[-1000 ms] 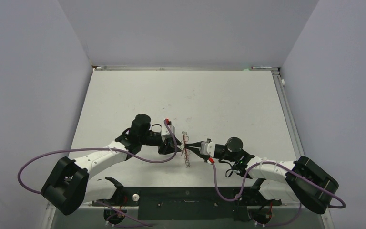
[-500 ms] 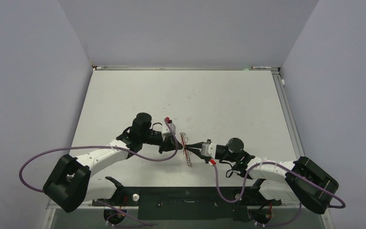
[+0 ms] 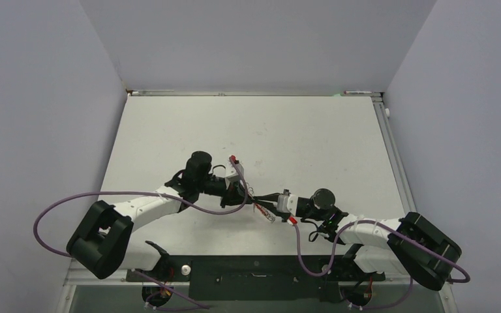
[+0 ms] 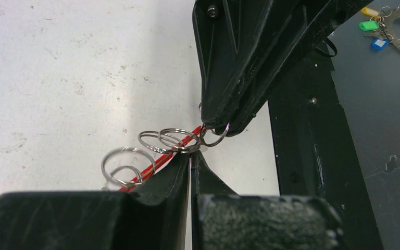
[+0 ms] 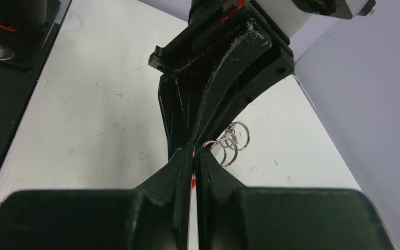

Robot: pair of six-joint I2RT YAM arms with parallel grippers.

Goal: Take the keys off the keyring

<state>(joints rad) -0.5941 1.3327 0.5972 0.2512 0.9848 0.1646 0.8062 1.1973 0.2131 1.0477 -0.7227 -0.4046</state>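
Observation:
The keyring point(image 3: 261, 206) hangs well above the table between my two grippers, which meet tip to tip. It is a bright red strap point(image 4: 159, 159) threaded with several thin silver wire rings point(image 4: 173, 140). My left gripper point(image 4: 190, 156) is shut, its tips pinching one ring where it crosses the strap. My right gripper point(image 5: 194, 151) is shut on the red strap point(image 5: 192, 183), and the rings point(image 5: 232, 139) fan out just right of its tips. The right gripper point(image 4: 224, 112) reaches in from above in the left wrist view. The keys are too small to pick out.
The white table point(image 3: 300, 143) stretches away behind the grippers, walled on three sides. The black base plate point(image 3: 254, 267) runs along the near edge. Coloured key tags point(image 4: 371, 25) on a metal ring lie on a dark surface beyond that edge. Purple cables point(image 3: 137, 193) loop from both arms.
My left gripper has closed onto the keyring and shifted a little right. The keyring has swung from upright to slanting down to the right. The right gripper has stayed shut.

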